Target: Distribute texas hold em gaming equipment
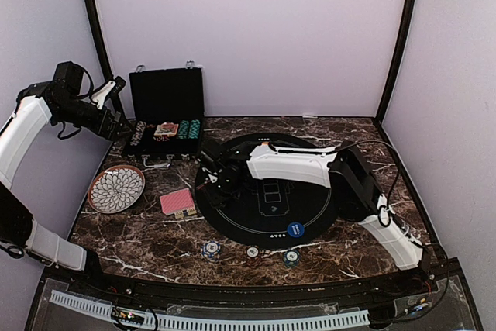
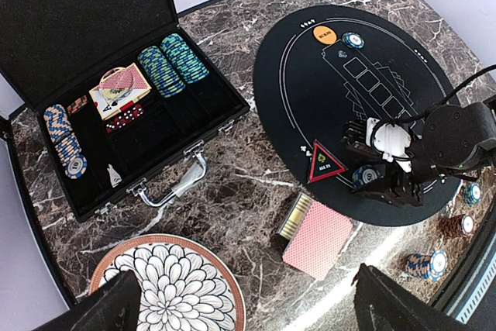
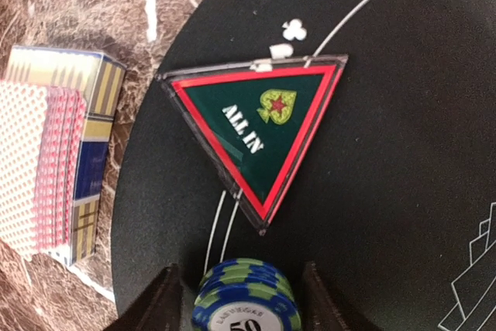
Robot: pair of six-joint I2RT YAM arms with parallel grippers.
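Placing the chip stack [image 3: 245, 300] on the mat [image 3: 403, 153]: my right jaws flank it, seemingly slack; next, lift straight off. Left jaws spread.

White-shelled left arm [image 1: 23, 133] and right arm [image 1: 291, 166], black joints, thin black cables [image 1: 370, 143].

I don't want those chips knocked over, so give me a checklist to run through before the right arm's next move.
1. The blue-green chip stack sits on the black mat: ok.
2. The right fingers are clear of the stack: cannot tell; they straddle it closely.
3. The ALL IN triangle lies flat, apart from the stack: ok.
4. The red-backed card deck is off the mat, beside it: ok.
5. The left fingers are empty: ok, wide open with nothing between them.
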